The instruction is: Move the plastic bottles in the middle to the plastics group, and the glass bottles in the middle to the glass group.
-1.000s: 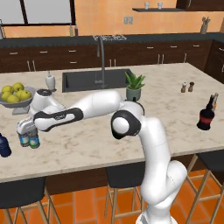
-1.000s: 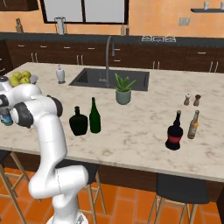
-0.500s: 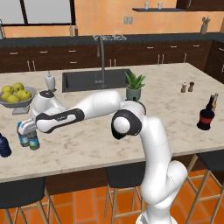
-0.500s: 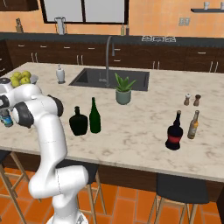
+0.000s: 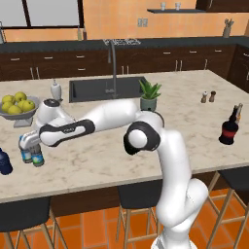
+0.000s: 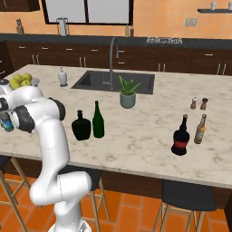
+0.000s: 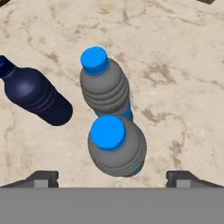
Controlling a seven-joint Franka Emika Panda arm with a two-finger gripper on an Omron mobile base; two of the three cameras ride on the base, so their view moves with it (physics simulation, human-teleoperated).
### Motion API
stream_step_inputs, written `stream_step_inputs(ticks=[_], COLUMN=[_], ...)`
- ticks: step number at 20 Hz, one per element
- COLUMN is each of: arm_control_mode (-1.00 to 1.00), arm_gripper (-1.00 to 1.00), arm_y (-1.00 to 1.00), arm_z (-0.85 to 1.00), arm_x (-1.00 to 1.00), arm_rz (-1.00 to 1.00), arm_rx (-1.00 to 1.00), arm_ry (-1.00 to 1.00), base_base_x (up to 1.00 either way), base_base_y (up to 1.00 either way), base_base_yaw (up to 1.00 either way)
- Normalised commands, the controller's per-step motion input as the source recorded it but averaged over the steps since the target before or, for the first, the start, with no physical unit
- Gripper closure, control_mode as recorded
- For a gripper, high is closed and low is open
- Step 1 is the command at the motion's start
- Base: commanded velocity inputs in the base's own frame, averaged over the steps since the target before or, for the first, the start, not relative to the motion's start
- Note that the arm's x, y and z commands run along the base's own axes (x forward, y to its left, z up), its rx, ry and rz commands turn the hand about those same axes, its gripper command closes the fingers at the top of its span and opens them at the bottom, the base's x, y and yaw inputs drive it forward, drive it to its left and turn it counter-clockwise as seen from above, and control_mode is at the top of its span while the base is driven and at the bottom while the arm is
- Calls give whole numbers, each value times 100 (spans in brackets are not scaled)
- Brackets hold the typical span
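Two small clear plastic bottles with blue caps stand side by side on the counter, the nearer one (image 7: 117,148) and the farther one (image 7: 105,85), beside the stubby dark blue bottle (image 7: 33,96) of the plastics group. My gripper (image 7: 113,177) is open above the nearer bottle, with a gap between each fingertip and the bottle. From the left base view my gripper (image 5: 30,144) hangs over both water bottles (image 5: 32,156), right of the dark blue bottle (image 5: 5,163). The squat black bottle (image 6: 81,127) and the tall green bottle (image 6: 98,120) stand mid-counter. The glass group is the red-label bottle (image 6: 180,137) and the amber bottle (image 6: 199,129).
A bowl of lemons (image 5: 17,104) and a white dispenser (image 5: 56,90) sit behind my hand. The sink (image 5: 104,87), a potted plant (image 5: 148,95) and two shakers (image 5: 208,96) lie further along the counter. Stools stand below the counter's front edge.
The jaws have spread wide and let go of the nearer water bottle, which now stands next to its twin. The arm has barely moved.
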Motion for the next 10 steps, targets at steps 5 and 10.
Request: stream_step_inputs(ticks=[5, 10], arm_control_mode=[-100, -100], arm_gripper=[-100, -100], arm_y=[-60, -90], arm_z=[61, 43], arm_x=[-61, -38], arm_rz=[-18, -27], arm_rx=[0, 0], arm_ry=[0, 8], base_base_x=[0, 0], base_base_y=[0, 0], base_base_yaw=[0, 0])
